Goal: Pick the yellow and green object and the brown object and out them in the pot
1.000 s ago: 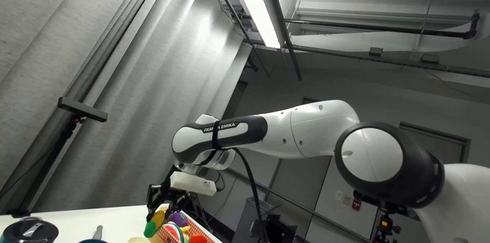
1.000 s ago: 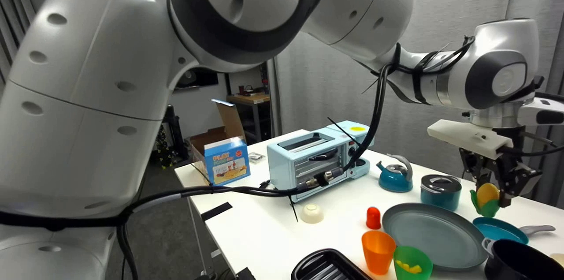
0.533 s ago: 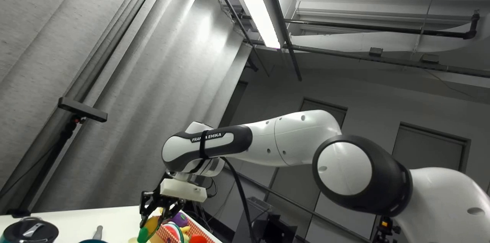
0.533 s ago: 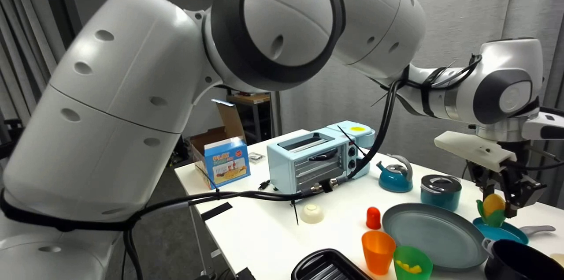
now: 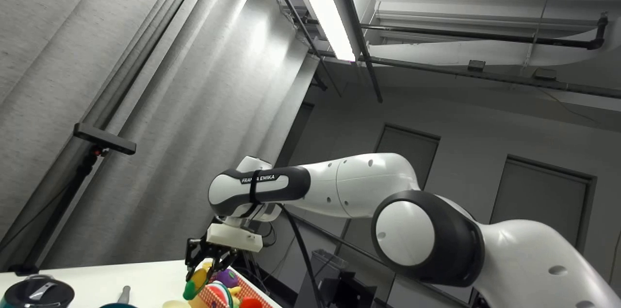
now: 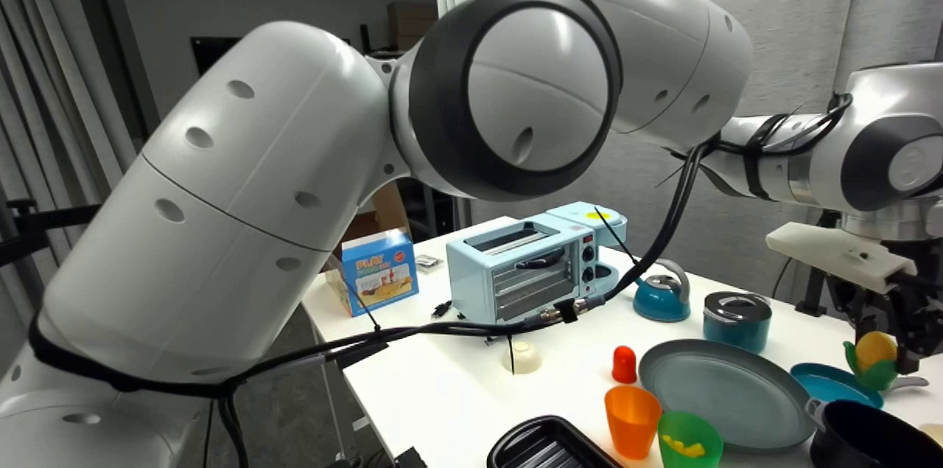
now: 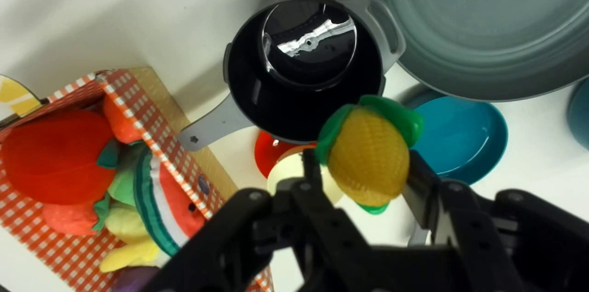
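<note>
- Here it is, the toy corn (image 7: 370, 158): plump yellow body dimpled in rows like kernels, smooth green leaves around it, held up over the white table (image 6: 457, 394) and outside the pot (image 7: 280, 108).
- The claw (image 7: 366, 170) has the corn pinched, dark fingers against it from left and right.
- Near it, that pot: round, black inside, grey handles, light gleaming deep within. The wrist view has the corn overlapping its edge; an exterior view puts the corn on its far side, in front of the handle of a glossy teal pan (image 6: 832, 385).
- Off to the wrist view's far right, a broad grey platter (image 7: 497, 11), ringed with shallow grooves.
- On the wrist view's left, a red-and-white checked box (image 7: 50, 248) packed with soft-looking toys: rounded red tomato (image 7: 57, 158), striped watermelon wedge (image 7: 168, 204). An exterior view catches only part of that box, just right of the corn.
- Seen only in an exterior view: a boxy pale-blue toaster oven (image 6: 516, 262), plus an orange cup (image 6: 632, 424) and a green cup (image 6: 692, 425), both tapered, on the near side.
- And overhead, in an exterior view alone, a long bright ceiling light (image 5: 327, 12).
</note>
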`<state>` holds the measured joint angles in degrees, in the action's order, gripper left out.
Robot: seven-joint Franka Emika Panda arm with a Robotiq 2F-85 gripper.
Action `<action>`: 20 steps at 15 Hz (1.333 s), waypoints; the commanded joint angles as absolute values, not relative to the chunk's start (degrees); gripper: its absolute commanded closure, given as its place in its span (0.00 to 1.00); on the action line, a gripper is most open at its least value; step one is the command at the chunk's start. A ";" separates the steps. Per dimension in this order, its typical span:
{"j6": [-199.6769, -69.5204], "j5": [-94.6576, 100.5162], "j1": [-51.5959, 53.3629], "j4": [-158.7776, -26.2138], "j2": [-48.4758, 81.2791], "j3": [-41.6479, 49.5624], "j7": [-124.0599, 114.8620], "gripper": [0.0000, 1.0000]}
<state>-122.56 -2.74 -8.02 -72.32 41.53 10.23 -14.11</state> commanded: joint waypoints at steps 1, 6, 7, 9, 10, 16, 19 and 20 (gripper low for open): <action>-118.43 -2.23 -9.67 -65.79 45.17 10.61 -15.66 0.79; -116.67 -2.10 -10.82 -65.09 46.20 11.02 -15.79 0.79; -117.11 -1.93 -10.69 -66.02 46.06 11.10 -15.90 0.79; -117.16 -1.70 -10.55 -66.41 46.45 11.18 -16.02 0.79; -117.22 -1.46 -10.33 -66.89 46.50 11.24 -16.08 0.79; -116.68 -0.99 -10.08 -66.38 47.74 11.22 -15.81 0.01; -116.66 -0.90 -10.06 -66.33 47.90 11.21 -15.60 0.00; -116.67 -0.97 -10.15 -66.32 47.92 11.10 -15.33 0.00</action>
